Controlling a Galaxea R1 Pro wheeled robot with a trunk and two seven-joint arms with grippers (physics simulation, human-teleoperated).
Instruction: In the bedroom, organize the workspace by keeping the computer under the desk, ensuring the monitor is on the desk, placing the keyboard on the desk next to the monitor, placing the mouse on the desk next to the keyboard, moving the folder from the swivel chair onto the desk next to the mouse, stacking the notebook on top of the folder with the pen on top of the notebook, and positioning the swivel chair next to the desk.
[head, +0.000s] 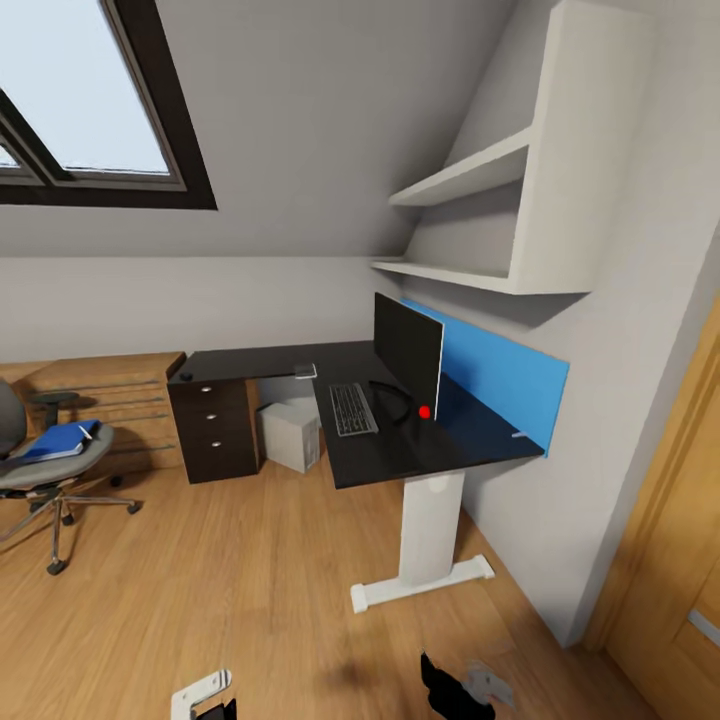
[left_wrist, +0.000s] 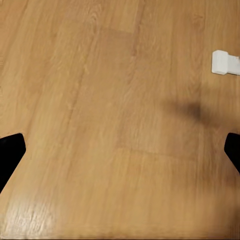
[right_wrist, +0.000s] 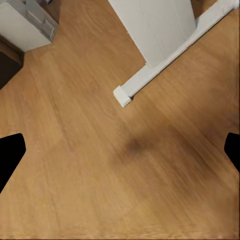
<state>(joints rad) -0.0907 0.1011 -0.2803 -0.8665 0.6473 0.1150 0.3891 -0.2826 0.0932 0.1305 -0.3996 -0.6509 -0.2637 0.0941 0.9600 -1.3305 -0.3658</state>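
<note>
The desk (head: 400, 455) stands along the right wall, carrying the monitor (head: 408, 350) and the keyboard (head: 352, 408) in front of it. A small grey notebook (head: 305, 371) lies at the desk's corner, and a small black mouse (head: 186, 376) rests on the far left end. The grey computer (head: 292, 434) (right_wrist: 25, 22) sits on the floor under the desk. At the left, the swivel chair (head: 40, 475) holds the blue folder (head: 60, 440). A thin white thing by the blue panel may be the pen (head: 519, 434). My left gripper (left_wrist: 120, 155) and right gripper (right_wrist: 120, 155) hang open over bare floor.
A dark cabinet with knobs (head: 215, 430) stands under the desk's left end, beside a wooden drawer chest (head: 110, 395). The white desk leg (head: 430, 520) (right_wrist: 160, 30) and its foot (left_wrist: 225, 63) rest on the wood floor close ahead. White shelves (head: 500, 200) hang above; a wooden door (head: 680, 520) is at right.
</note>
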